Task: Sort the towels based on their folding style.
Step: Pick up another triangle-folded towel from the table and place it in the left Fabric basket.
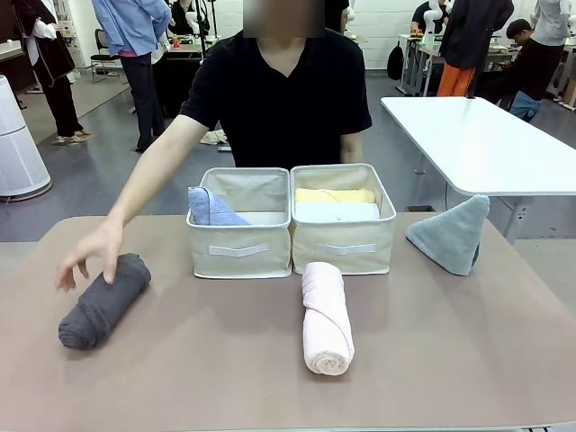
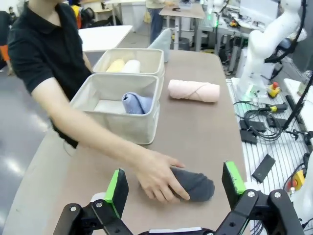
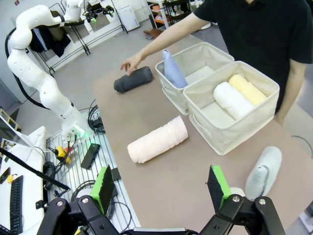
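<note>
Left gripper (image 2: 175, 184): jaws at full spread, empty, touching nothing, aimed toward the dark grey roll (image 1: 105, 301). Right gripper (image 3: 160, 185): equally wide, empty, clear of everything. Landmark: basket pair (image 1: 270, 256). Dark grey roll, well to its left and nearer the robot, with a person's hand (image 1: 90, 256) resting on it. Pink roll (image 1: 325, 317), just in front. Grey-green triangle (image 1: 452, 234), standing near its right side. Lavender-blue triangle (image 1: 211, 209), inside the left bin (image 1: 225, 184). Yellow roll (image 1: 335, 195) and white roll (image 1: 337, 211), side by side inside the right bin (image 1: 385, 225). Handling, by appearance: terry, light, soft, squashes readily and is not fragile. Rolls are best pinched across mid-length so they do not unwind, and triangles taken low at the thick fold.
</note>
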Controlling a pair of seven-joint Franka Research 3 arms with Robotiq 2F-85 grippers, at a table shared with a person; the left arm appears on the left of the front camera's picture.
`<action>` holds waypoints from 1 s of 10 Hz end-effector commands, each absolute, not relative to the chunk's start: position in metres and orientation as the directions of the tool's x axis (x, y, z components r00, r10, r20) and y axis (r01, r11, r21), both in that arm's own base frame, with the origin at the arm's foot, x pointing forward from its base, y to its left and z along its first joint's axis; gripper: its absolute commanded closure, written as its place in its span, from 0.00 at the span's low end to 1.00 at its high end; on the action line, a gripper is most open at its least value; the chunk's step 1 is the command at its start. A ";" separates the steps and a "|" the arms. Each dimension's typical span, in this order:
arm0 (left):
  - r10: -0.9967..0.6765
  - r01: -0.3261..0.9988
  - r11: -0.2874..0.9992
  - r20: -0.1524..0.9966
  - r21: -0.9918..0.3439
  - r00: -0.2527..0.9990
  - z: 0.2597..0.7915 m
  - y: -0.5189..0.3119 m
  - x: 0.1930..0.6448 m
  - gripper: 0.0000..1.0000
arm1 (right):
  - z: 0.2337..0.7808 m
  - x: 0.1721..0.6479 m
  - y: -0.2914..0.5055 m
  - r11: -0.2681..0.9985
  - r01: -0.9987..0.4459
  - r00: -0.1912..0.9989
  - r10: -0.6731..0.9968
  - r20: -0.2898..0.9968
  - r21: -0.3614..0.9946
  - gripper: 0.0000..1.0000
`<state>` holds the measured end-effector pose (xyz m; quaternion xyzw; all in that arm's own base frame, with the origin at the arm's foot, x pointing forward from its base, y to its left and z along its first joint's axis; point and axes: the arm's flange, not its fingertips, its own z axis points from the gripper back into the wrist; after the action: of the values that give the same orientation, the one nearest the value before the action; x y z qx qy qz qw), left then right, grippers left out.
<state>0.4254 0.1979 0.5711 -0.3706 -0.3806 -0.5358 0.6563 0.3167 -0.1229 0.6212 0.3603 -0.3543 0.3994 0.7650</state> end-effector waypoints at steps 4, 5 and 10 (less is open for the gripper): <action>-0.417 0.956 0.290 0.904 0.037 0.092 0.582 0.211 0.403 0.00 | 0.621 0.317 -0.121 0.409 -0.873 0.418 0.350 0.838 0.265 0.00; -0.428 0.965 0.264 0.897 0.002 0.115 0.590 0.225 0.406 0.00 | 0.621 0.317 -0.121 0.409 -0.873 0.418 0.350 0.838 0.265 0.00; -0.428 0.965 0.264 0.897 0.002 0.115 0.590 0.225 0.406 0.00 | 0.667 0.316 -0.064 0.580 -0.783 0.603 0.621 0.501 0.224 0.00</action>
<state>0.4064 0.2231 0.5878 -0.3178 -0.4204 -0.5138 0.6770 0.2992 -0.0725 0.6681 0.2119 -0.2605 0.4118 0.8471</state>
